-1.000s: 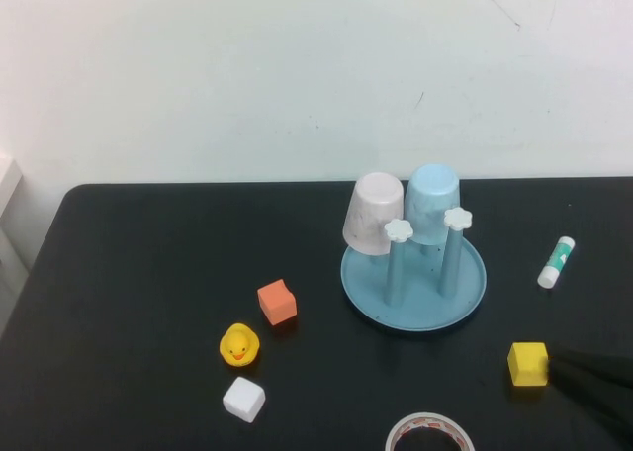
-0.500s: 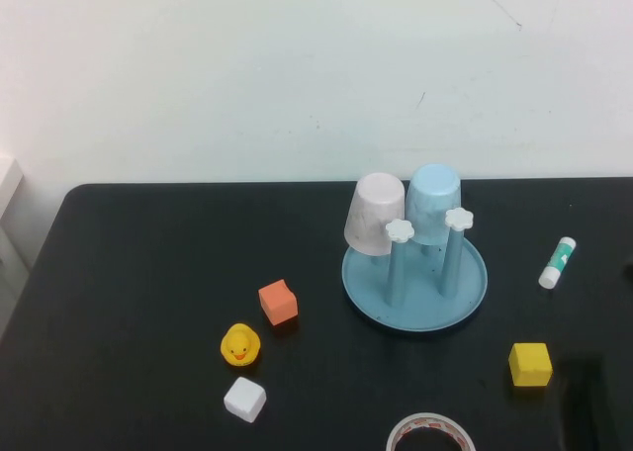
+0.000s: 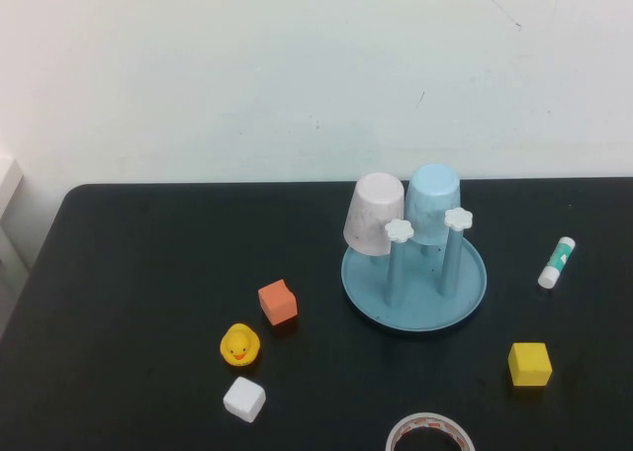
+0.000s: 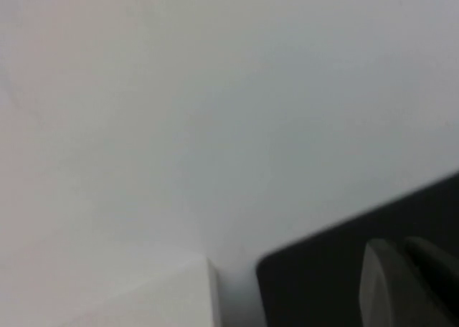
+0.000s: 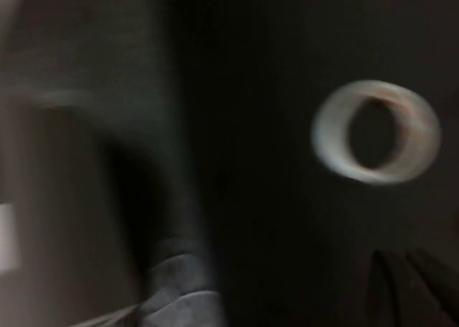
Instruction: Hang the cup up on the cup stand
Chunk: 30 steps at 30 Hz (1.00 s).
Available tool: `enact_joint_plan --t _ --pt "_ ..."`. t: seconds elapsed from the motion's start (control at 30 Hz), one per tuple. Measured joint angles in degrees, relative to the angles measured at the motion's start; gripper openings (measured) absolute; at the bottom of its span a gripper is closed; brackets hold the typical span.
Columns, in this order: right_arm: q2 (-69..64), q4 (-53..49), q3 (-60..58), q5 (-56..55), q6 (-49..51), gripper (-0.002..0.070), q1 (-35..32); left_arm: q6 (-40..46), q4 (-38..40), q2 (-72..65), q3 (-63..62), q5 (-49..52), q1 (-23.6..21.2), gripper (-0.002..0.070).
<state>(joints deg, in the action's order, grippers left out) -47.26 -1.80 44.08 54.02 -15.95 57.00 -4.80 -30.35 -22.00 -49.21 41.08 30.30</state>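
Note:
The light blue cup sits upside down over a back peg of the cup stand, a round blue dish with upright pegs. Two front pegs with white flower knobs stand bare. Neither arm shows in the high view. In the left wrist view, my left gripper is shut and empty over the table's corner by the white wall. In the right wrist view, my right gripper is shut and empty above the dark table, near the tape roll.
A pale pinkish-white cup hangs upside down beside the blue one. Around the stand lie an orange cube, a yellow duck, a white cube, a yellow cube, a glue stick and the tape roll.
The right arm's dark gripper, seen at the lower right corner of the high view a second ago, has drawn back out of that view. The cups and stand have not moved.

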Motion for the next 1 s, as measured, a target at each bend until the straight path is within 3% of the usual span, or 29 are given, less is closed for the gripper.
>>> enact_joint_plan --t 0.23,0.4,0.6,1.0 --pt "11.08 -20.44 -3.77 0.4 20.44 -0.0001 0.0 -5.94 -0.03 5.43 15.68 -11.88 0.0 0.0" --pt "19.36 -28.6 -11.15 -1.83 31.98 -0.0001 0.0 -9.16 -0.72 11.48 25.78 -21.59 0.0 0.0" --pt "25.88 -30.76 -21.05 -6.87 38.13 -0.0001 0.0 -11.64 1.15 15.5 34.06 -24.16 0.0 0.0" --pt "26.85 -31.32 -22.15 -13.25 39.18 -0.0001 0.0 -12.13 1.53 15.63 36.47 -24.55 0.0 0.0"
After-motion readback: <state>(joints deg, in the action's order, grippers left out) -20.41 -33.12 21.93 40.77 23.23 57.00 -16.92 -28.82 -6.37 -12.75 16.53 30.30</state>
